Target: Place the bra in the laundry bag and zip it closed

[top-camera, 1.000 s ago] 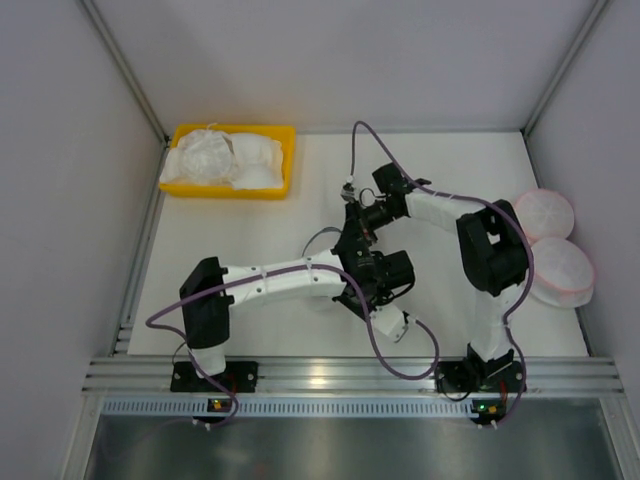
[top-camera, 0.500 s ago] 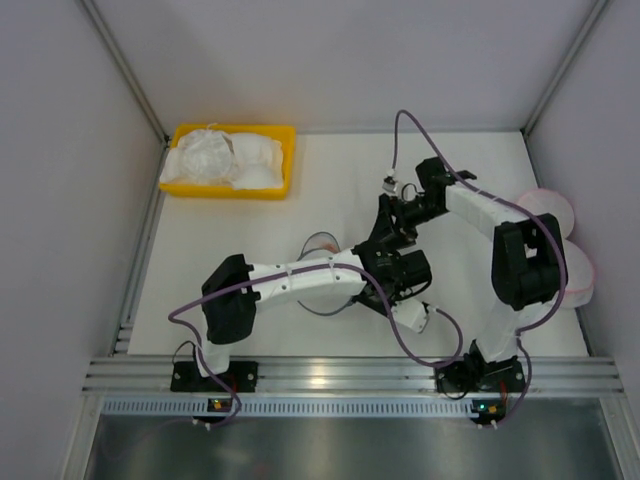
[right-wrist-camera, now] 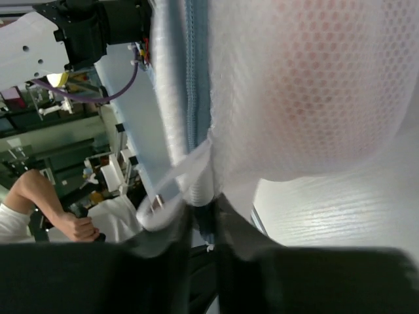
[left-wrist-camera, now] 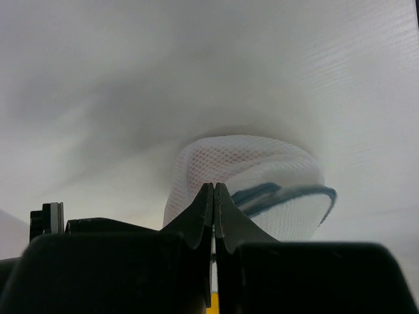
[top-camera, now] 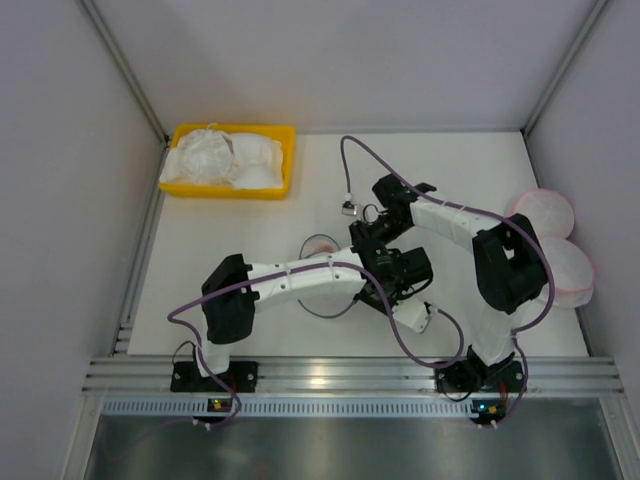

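Observation:
The laundry bag (top-camera: 319, 245) is a white mesh pouch with a dark grey zipper rim, mostly hidden by the two arms at mid table. In the right wrist view the bag (right-wrist-camera: 308, 98) fills the upper middle and right. The pale pink bra (right-wrist-camera: 327, 59) shows through its mesh, inside it. My right gripper (right-wrist-camera: 203, 209) is shut on the bag's rim beside the zipper (right-wrist-camera: 196, 78); from above it (top-camera: 363, 232) is just right of the bag. My left gripper (left-wrist-camera: 214, 186) is shut, its tips against the bag's mesh edge (left-wrist-camera: 262, 163); from above it (top-camera: 378, 262) meets the right one.
A yellow tray (top-camera: 180, 186) with white lumpy garments (top-camera: 225, 158) stands at the back left. Two round mesh pouches with pink rims (top-camera: 545, 212) (top-camera: 562, 270) lie at the right edge by the wall. Purple cables loop round both arms.
My left arm moved right, then held. My right gripper swung right, then back left and nearer the left gripper. The bag's left part has come further into sight left of the grippers.

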